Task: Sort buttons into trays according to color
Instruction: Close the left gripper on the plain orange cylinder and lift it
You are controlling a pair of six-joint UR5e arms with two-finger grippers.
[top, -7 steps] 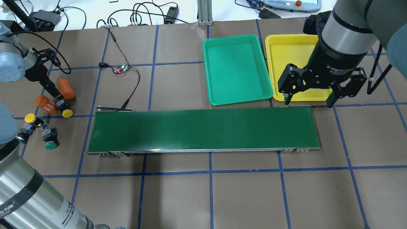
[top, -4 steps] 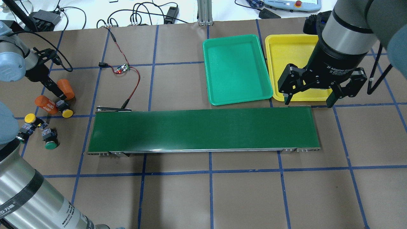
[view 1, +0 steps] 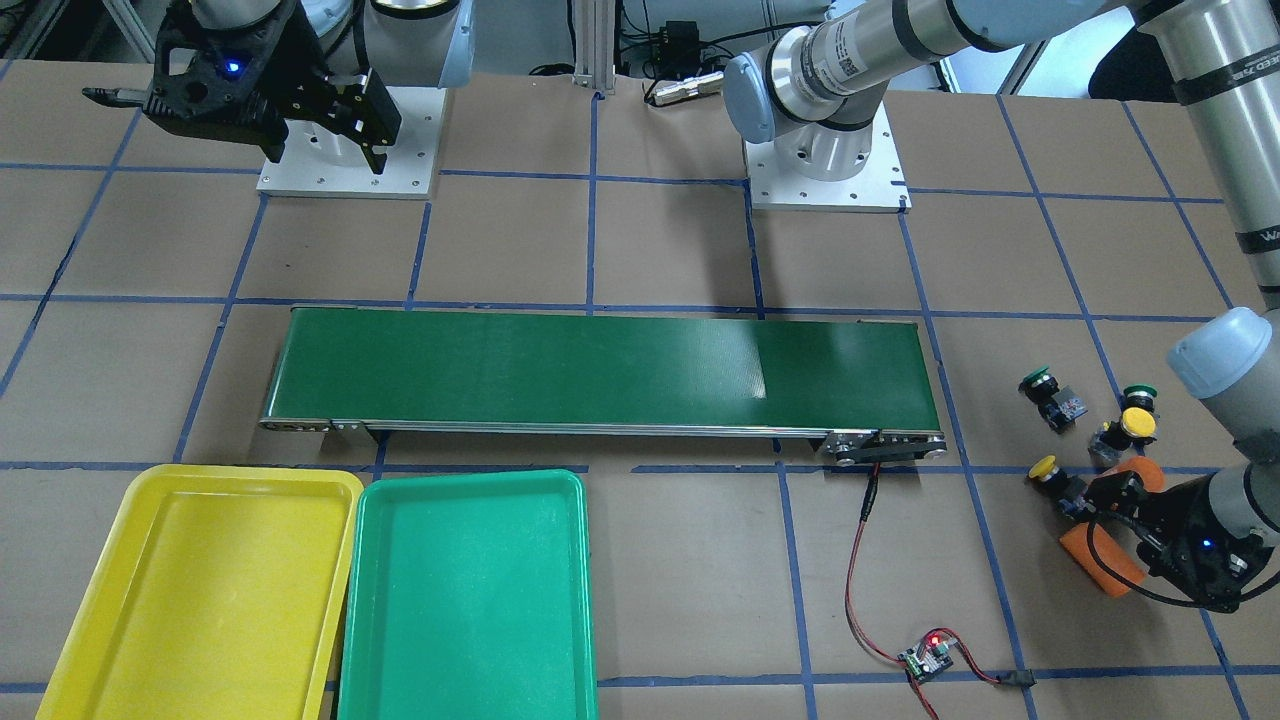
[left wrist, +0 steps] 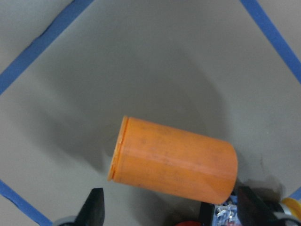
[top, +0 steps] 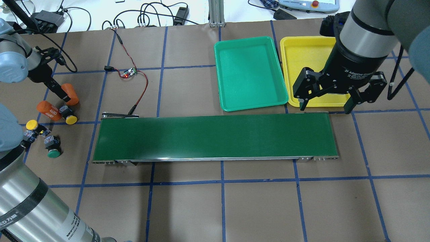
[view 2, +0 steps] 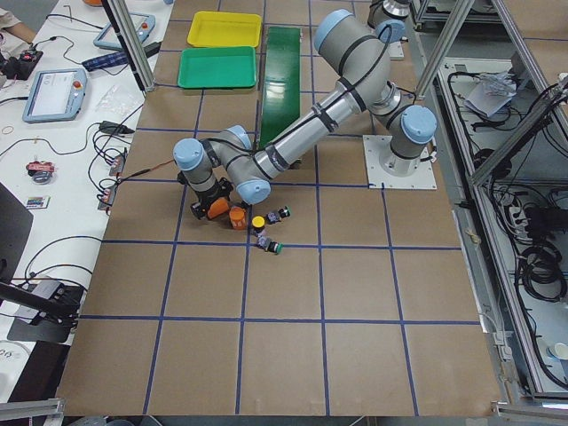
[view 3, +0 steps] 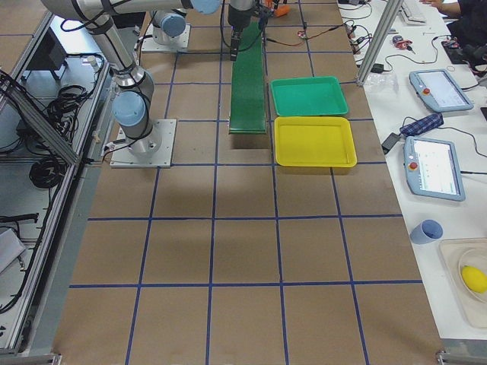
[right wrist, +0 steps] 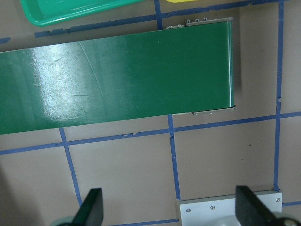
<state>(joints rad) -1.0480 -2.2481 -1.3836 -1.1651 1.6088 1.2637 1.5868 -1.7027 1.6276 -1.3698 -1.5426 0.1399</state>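
The left gripper (left wrist: 170,200), fingers spread wide and empty, hangs over a smooth orange plastic cylinder (left wrist: 174,160) near the table's left edge. All four black push-button switches (view 1: 1137,424), yellow- and green-capped, lie beside it. The right gripper (top: 324,107), equally wide and empty, hangs near the green conveyor's right end beside the bare shallow green plastic tray (top: 250,72) and yellow plastic tray (top: 302,53). Sorting looks unstarted.

Silver arms (top: 366,30), lt-blue caps (top: 11,67), blk right gripper (top: 325,108)

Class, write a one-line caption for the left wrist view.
Left gripper, jaws open, over an orange cylinder lying on the table.
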